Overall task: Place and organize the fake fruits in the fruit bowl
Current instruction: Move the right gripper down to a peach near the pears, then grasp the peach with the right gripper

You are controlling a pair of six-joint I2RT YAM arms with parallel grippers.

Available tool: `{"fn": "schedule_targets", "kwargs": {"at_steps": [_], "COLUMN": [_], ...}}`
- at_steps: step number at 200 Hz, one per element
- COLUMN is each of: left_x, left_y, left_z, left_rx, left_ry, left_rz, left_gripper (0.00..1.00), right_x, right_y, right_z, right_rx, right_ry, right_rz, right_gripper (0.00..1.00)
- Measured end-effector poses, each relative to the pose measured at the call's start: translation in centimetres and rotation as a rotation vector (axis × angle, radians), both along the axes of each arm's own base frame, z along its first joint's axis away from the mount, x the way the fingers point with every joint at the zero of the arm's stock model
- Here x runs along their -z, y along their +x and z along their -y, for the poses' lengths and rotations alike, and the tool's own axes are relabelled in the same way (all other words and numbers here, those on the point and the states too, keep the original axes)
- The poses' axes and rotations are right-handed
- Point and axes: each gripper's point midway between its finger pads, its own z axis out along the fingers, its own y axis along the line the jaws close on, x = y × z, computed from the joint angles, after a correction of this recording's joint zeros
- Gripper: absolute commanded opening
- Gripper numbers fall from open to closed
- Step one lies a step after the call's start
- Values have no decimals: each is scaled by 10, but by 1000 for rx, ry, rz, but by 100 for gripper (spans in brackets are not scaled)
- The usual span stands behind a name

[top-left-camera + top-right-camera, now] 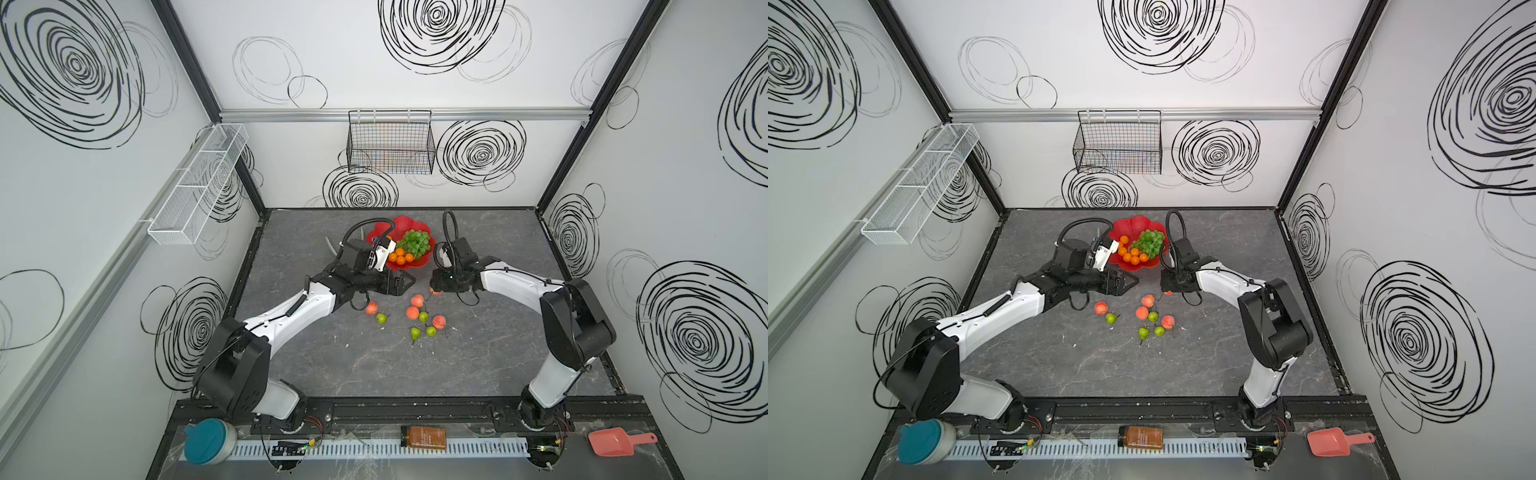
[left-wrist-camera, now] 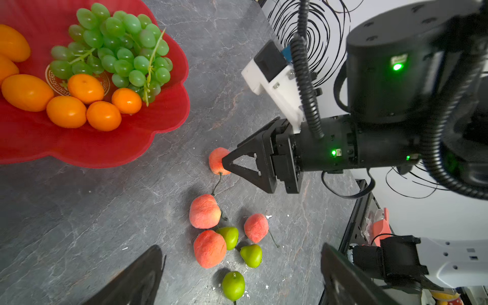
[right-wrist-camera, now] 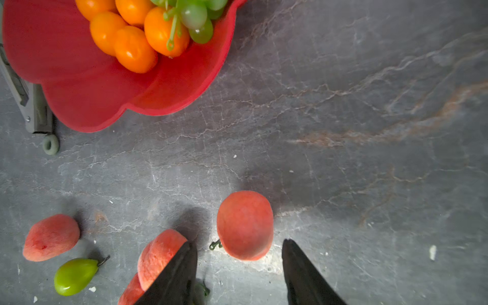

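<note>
On the grey table (image 1: 478, 365), just in front of the fruit bowl (image 1: 401, 224), the right gripper (image 3: 237, 244) hangs low with its jaws spread to either side of a peach (image 3: 245, 225); a gap shows on both sides, so nothing is pinched; the left gripper (image 2: 241, 248) is spread wide too and holds nothing. The bowl already carries the grapes (image 1: 413, 243) and the tangerines (image 1: 401, 258); the other peaches (image 2: 204, 211) and the pears (image 2: 233, 285) lie loose in a cluster on the table, near the bowl but apart from it. The step in hand looks like taking this one peach; to do it well, I would move the jaws further forward until the fruit's widest part sits between them, and only then close; the tips reach only its near end now, and a round fruit squeezed there would likely slip out. One finger (image 3: 174, 272) stands close to a neighbouring peach (image 3: 161, 253); a gentle close should avoid nudging it; the stem (image 3: 215, 245) is best left outside the grip.
</note>
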Motion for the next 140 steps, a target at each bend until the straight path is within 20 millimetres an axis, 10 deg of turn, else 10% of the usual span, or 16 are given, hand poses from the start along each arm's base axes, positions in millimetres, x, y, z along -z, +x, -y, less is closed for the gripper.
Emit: {"fn": "schedule_targets", "kwargs": {"at_steps": [140], "left_x": [-2], "left_y": [9], "left_z": [-12], "left_rx": [-25], "left_ry": [-21], "left_rz": [-12], "left_gripper": [96], "right_x": [22], "right_y": [2], "right_z": [-3], "right_rx": [-4], "right_ry": [-14], "right_rz": [-49], "right_gripper": [49]}}
